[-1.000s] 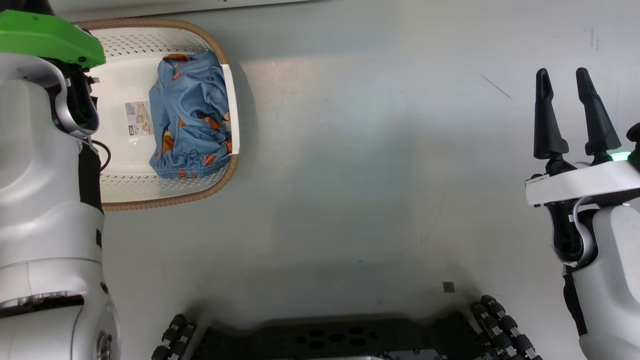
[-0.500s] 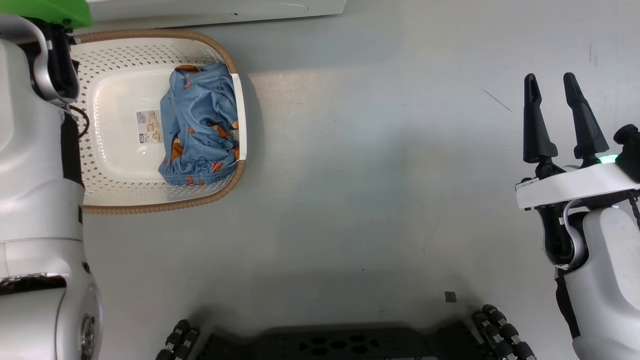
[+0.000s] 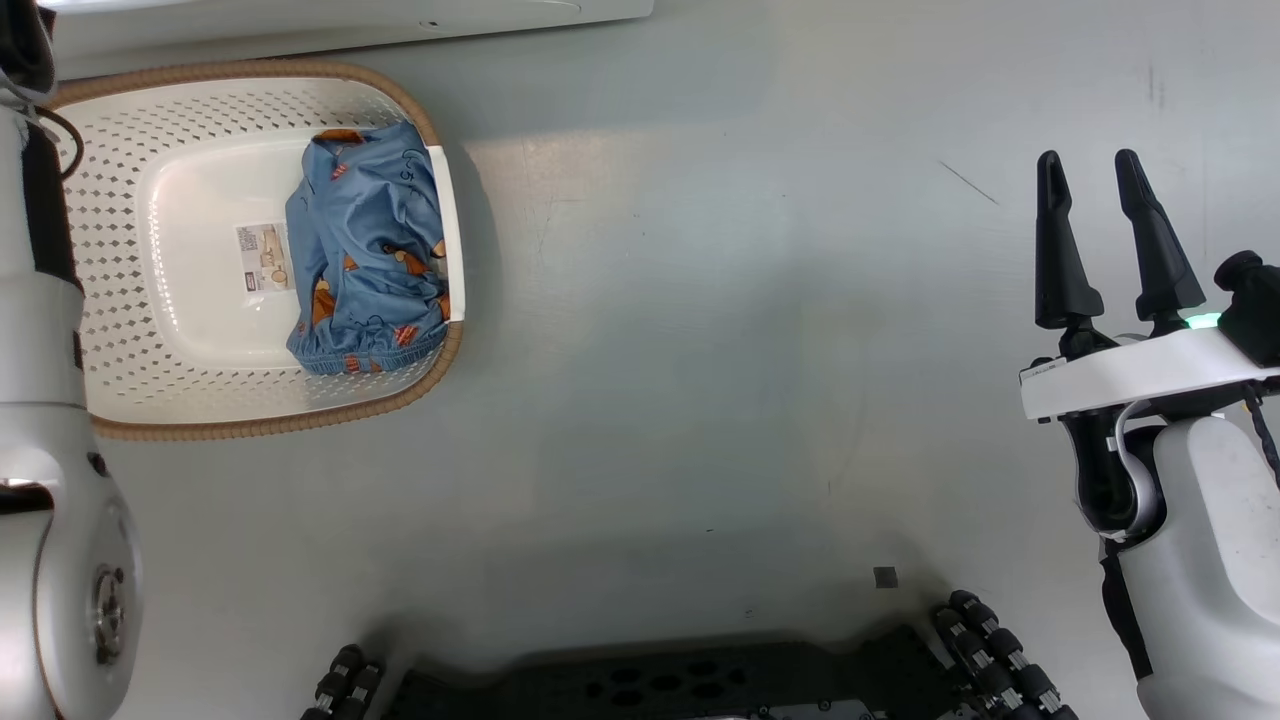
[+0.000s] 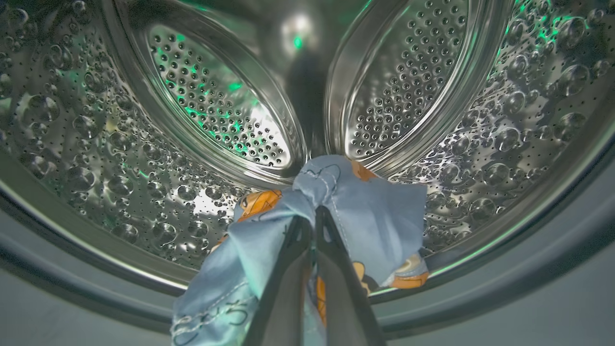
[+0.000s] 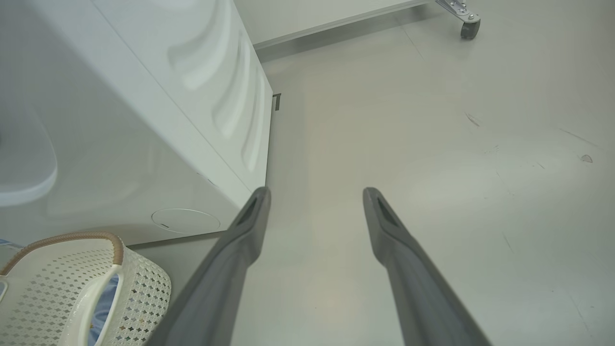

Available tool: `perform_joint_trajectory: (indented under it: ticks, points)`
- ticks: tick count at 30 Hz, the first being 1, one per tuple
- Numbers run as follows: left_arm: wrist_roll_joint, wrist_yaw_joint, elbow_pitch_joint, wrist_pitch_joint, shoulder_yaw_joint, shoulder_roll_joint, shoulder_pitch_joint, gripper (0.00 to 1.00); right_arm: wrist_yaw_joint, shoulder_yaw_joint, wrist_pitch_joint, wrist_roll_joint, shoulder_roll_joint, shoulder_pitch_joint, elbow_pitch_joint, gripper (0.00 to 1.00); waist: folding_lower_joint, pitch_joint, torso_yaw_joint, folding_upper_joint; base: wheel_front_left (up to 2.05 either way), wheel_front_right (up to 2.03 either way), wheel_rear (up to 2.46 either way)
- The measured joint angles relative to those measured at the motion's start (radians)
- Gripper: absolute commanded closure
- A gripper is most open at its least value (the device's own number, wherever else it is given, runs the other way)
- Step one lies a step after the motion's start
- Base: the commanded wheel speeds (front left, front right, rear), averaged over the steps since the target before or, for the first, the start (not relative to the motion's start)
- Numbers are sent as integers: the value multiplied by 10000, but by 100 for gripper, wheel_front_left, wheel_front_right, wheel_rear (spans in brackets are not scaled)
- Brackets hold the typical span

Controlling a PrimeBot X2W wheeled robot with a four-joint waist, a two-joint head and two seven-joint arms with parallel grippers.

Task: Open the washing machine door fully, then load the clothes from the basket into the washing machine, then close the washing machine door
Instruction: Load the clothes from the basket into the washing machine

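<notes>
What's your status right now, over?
Left gripper shut on garment at drum mouth. Right gripper open, empty. More clothes in basket. Nothing blocking.

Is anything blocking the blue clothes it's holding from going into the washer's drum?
No, nothing visible. The blue clothes, pinched in the shut left jaws, are right at the mouth of the steel drum, which gapes open straight ahead.

Pale grey scuffed floor (image 3: pixel 700 350), small caster wheel (image 5: pixel 468 29) far off
</notes>
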Motion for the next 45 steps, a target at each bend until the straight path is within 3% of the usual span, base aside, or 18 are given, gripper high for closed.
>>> perform_joint_trajectory:
  ticks: [8, 29, 39, 45]
  points:
    - [161, -6, 142, 219, -94, 347, -724, 100, 0, 19, 0, 82, 4, 1, -8, 0, 0, 286, -141, 0, 0, 0, 0]
    - [198, -40, 299, 470, -309, 596, -2149, 100, 0, -2, 0, 201, -10, 150, -150, 0, 0, 1156, -214, 0, 0, 0, 0]
    - [374, -56, 117, -280, -579, 715, -2753, 100, 0, 117, 0, 244, 15, 150, -153, 0, 0, 1569, -225, 0, 0, 0, 0]
    - [408, -98, 612, -17, -686, 681, -2917, 100, 0, 150, 0, 244, 19, 140, -138, 0, 0, 1630, -249, 0, 0, 0, 0]
